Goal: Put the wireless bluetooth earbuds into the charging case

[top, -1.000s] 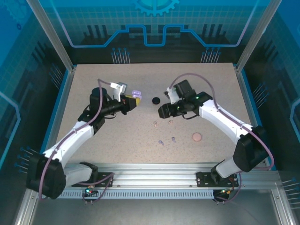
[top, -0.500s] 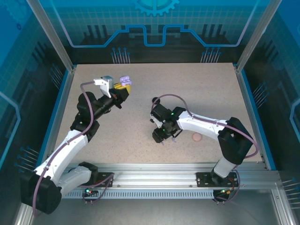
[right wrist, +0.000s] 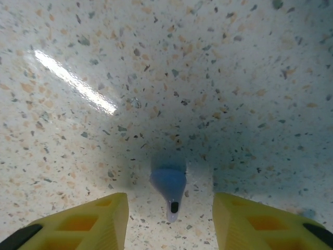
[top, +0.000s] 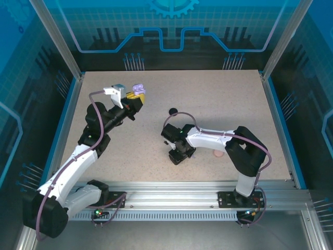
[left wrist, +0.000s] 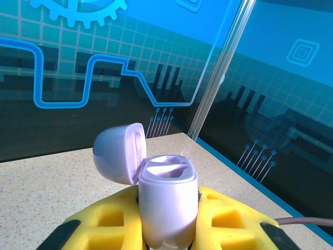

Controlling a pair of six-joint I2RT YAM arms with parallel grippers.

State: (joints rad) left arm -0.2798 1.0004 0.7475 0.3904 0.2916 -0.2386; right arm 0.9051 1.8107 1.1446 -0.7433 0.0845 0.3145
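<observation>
My left gripper [top: 136, 94] is raised over the table's back left and shut on a lilac charging case [left wrist: 169, 200], which stands upright between the yellow fingers [left wrist: 99, 229]. Its lid [left wrist: 117, 153] is hinged open to the left and both sockets look empty. My right gripper [top: 177, 157] points down at the table's near middle. In the right wrist view one lilac earbud [right wrist: 169, 185] lies on the speckled table, stem toward the camera, between the open yellow fingertips [right wrist: 88, 221] of the right gripper [right wrist: 170, 221], with a gap on each side.
A black round case [top: 173, 111] sits behind the right arm at mid-table. A pinkish round case [top: 218, 153] peeks out beside the right forearm. Blue transparent walls [top: 67, 104] fence the table on three sides.
The right arm has swung from mid-table down toward the near side and lowered over the lilac earbud, its jaws narrowing. The left arm carried the case toward the back left, then held still.
</observation>
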